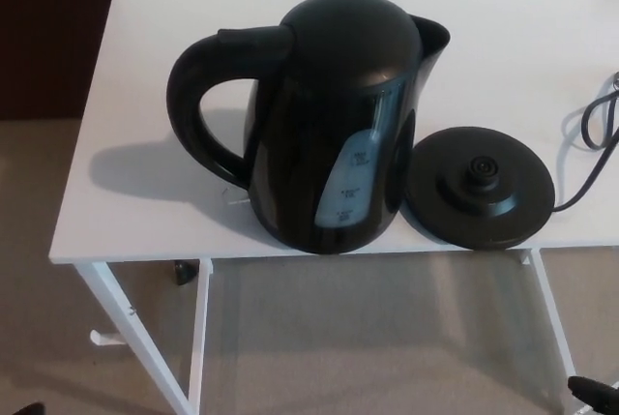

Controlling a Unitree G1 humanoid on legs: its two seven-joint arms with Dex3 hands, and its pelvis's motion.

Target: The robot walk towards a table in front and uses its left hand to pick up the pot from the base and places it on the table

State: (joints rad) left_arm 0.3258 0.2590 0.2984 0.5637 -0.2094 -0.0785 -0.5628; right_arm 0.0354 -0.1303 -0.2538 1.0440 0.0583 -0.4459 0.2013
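One pot (338,125) beside base (481,186); right robot hand (595,394) low.

1. The pot (319,125) is glossy black, with a pale blue gauge strip down its side.
2. The base (481,188) and its cord (600,171) are black.
3. The table (145,192) is white, legs too.
4. The floor (368,338) is plain beige.
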